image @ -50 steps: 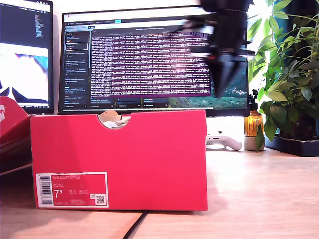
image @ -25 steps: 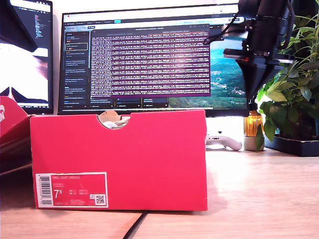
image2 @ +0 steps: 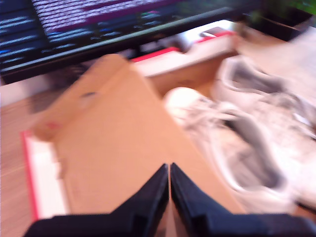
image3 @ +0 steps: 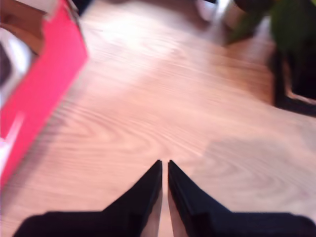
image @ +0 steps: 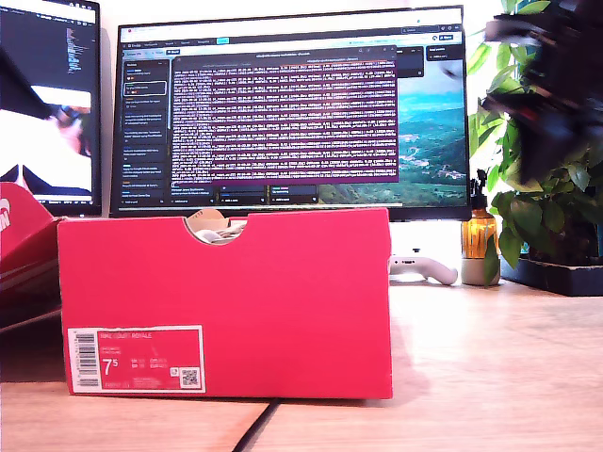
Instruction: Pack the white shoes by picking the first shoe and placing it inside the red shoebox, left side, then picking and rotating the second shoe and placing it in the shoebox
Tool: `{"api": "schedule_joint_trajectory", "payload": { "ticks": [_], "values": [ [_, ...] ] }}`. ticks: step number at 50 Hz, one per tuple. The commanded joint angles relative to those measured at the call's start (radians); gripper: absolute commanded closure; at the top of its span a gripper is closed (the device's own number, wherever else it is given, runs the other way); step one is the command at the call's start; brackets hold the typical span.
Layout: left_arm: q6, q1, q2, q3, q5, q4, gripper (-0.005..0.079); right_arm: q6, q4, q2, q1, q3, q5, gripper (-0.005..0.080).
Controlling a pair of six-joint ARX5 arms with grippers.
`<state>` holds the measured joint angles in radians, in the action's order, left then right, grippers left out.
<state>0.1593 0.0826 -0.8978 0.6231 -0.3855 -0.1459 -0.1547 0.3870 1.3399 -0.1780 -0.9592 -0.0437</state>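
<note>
- Both white shoes (image2: 247,133) lie side by side inside the red shoebox (image: 226,301), seen blurred in the first wrist view; in the exterior view only a sliver shows through the box's thumb notch.
- The shoebox stands on the wooden worktop (image: 499,358), its label facing the exterior camera.
- The first gripper (image2: 169,197) hangs above the box's brown cardboard flap (image2: 118,143), jaws pressed together, holding nothing.
- The second gripper (image3: 164,192) hovers over bare worktop beside the box's red wall, jaws likewise closed and empty.
- In the exterior view a blurred dark arm (image: 556,104) shows at the upper right, in front of the plant (image: 537,198).
- Judgement: packing looks essentially done; what remains is clearing the arms away.
- To do that well, lift straight up first, so no jaw catches the flap or the box rim.
- Open room lies on the worktop at the exterior view's right; the monitor (image: 292,113) behind, the amber bottle (image: 479,240) and the plant limit travel there.
</note>
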Motion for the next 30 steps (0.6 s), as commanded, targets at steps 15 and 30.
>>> {"api": "schedule_joint_trajectory", "payload": {
  "ticks": [15, 30],
  "values": [
    [-0.146, -0.003, 0.259, -0.291, 0.149, 0.197, 0.0761, 0.020, -0.402, -0.286, -0.002, 0.432, -0.056, 0.0763],
    [-0.161, -0.004, 0.546, -0.467, 0.227, 0.236, 0.0761, 0.076, -0.673, -0.371, -0.001, 0.680, -0.100, 0.0763]
  ]
}}
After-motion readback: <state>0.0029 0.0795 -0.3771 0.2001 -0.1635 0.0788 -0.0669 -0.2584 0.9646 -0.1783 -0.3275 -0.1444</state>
